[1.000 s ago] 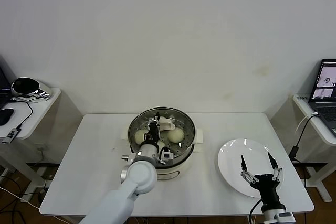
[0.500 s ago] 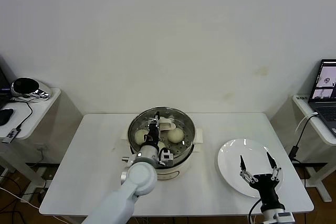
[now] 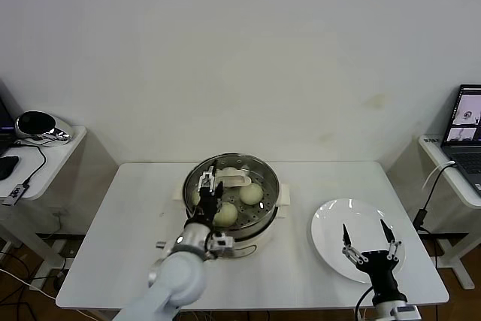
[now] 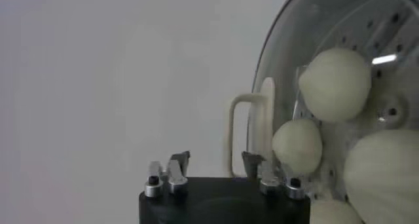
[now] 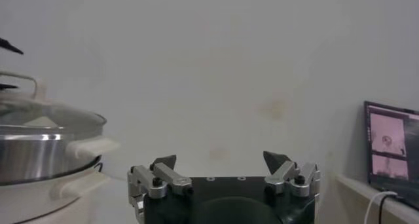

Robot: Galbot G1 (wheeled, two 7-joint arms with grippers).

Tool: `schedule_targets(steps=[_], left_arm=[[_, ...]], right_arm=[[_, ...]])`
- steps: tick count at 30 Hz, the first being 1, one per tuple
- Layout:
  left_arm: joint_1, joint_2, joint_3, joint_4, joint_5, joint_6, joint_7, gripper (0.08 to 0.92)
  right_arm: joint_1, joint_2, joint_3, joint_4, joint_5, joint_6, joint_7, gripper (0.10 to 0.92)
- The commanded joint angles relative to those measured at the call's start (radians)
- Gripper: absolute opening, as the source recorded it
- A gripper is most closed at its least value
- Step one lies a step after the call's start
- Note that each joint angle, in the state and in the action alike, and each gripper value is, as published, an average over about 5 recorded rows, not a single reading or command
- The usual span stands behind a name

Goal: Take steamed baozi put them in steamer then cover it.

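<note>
Left tool (image 3: 210, 183) now spread apart, pulled back from cover (image 3: 231, 178) on steamer (image 3: 267, 208); right tool (image 3: 369, 237) unchanged, apart

We see a brightly and evenly lit room from the head view, with soft diffuse light and only faint shadows beneath the steamer (image 3: 231, 199) on the white counter (image 3: 113, 238). A strip of glare shows on the steamer's clear lid in the left wrist view, where the nearest baozi (image 4: 383, 173) look soft and slightly blurred.
</note>
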Motion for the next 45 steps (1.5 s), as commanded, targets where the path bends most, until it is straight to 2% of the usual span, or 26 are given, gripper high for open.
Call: schedule_targets(steps=[1,6,9,12,17,29,45], left_arm=[[0.388,0.059,-0.251,-0.357,-0.440,-0.154,-0.254,0.789],[0.601,-0.008,-0.502,-0.336,-0.981,-0.412,-0.399,0.821],[0.699,-0.044,-0.595,-0.307,-1.170,-0.449,-0.420,0.823],[0.807,-0.058,-0.622,-0.284,-1.327,-0.476,-0.419,0.823],[0.929,-0.068,-0.573,-0.232,-1.405,-0.614,-0.407,0.823],[0.945,-0.111,-0.544,-0.083,-1.399,-0.697,-0.391,0.823],[0.929,-0.115,-0.547,-0.087,-1.369,-0.687,-0.385,0.823]], right_arm=[[-0.005,-0.004,-0.009,0.001,-0.001,0.001,0.000,0.823],[-0.012,-0.013,-0.025,-0.001,0.001,0.004,0.000,0.823],[-0.020,-0.023,-0.043,-0.002,0.009,0.004,0.000,0.823],[-0.044,-0.041,-0.078,0.001,0.031,-0.003,0.001,0.823],[-0.117,-0.077,-0.161,0.007,0.065,-0.028,-0.001,0.823],[-0.156,-0.079,-0.188,-0.001,0.066,-0.050,0.013,0.823],[-0.170,-0.052,-0.194,0.008,0.068,-0.046,0.025,0.823]])
